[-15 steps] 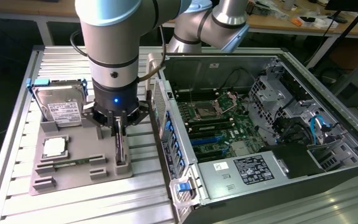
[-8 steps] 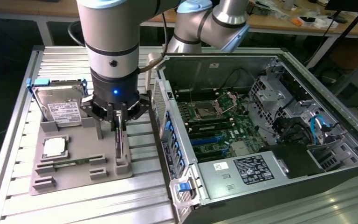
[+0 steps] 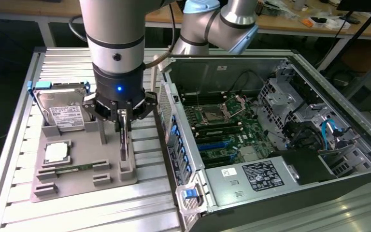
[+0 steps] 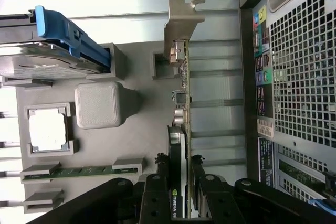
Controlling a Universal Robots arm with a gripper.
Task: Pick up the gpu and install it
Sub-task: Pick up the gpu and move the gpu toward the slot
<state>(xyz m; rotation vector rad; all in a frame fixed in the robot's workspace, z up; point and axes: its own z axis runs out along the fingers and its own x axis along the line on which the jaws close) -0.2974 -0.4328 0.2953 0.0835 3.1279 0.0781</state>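
The gpu [image 3: 125,147] is a thin dark card held on edge above the grey holder [image 3: 76,181], beside the open computer case [image 3: 301,164]. In the wrist view the gpu [image 4: 181,87] runs lengthwise, with its silvery bracket [image 4: 181,22] at the far end. My gripper [image 3: 122,126] hangs straight down over the card. Its black fingers [image 4: 156,179] press both faces of the card's near end, so the gripper [image 4: 177,174] is shut on it. The card's lower edge hangs clear of the holder.
The holder carries a hard drive with blue rails [image 3: 60,108], a square silver processor chip [image 3: 56,152] and a memory stick [image 3: 76,168]. Inside the case lies the motherboard [image 3: 227,130], with a power supply [image 3: 256,176] in front of it. The case's side wall [image 4: 299,77] stands close beside the card.
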